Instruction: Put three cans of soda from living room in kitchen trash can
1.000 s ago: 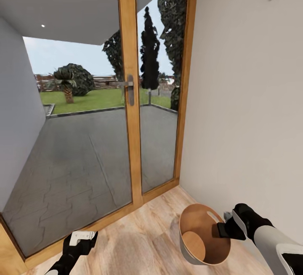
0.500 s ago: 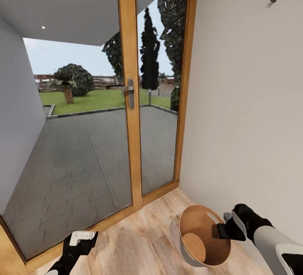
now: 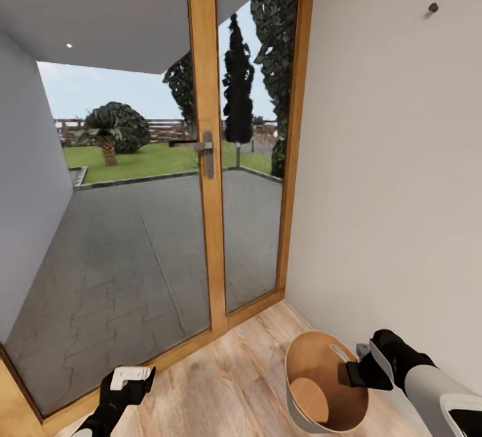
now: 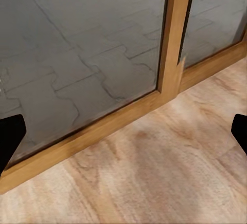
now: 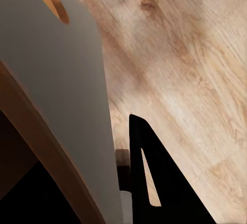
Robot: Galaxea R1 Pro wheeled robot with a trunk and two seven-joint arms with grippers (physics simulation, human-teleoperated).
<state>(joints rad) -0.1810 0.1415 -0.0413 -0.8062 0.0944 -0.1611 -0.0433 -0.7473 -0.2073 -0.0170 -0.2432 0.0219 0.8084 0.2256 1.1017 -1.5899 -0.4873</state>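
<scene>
The tash can [image 3: 326, 383], pale grey outside and coppery brown inside, hangs low at the right of the head view, just above the wood floor. My right gripper [image 3: 355, 373] is shut on its right rim beside a handle slot. In the right wrist view the bin's grey wall [image 5: 56, 80] runs between the jaws, with one black finger [image 5: 154, 178] on its outside. What shows of the bin's inside is bare. My left gripper [image 3: 130, 378] hangs open and empty over the floor, its tips far apart in the left wrist view [image 4: 123, 134]. The cans of soda are out of view.
Wood-framed glass doors [image 3: 204, 156] with a metal handle [image 3: 207, 149] stand straight ahead, with a paved terrace and garden behind them. A white wall [image 3: 388, 156] closes the right side, close to the bin. Light wood floor [image 3: 227, 383] lies below.
The whole picture has drifted slightly downward, so the camera has moved. The bin stays in my right gripper, and the left gripper has kept its place.
</scene>
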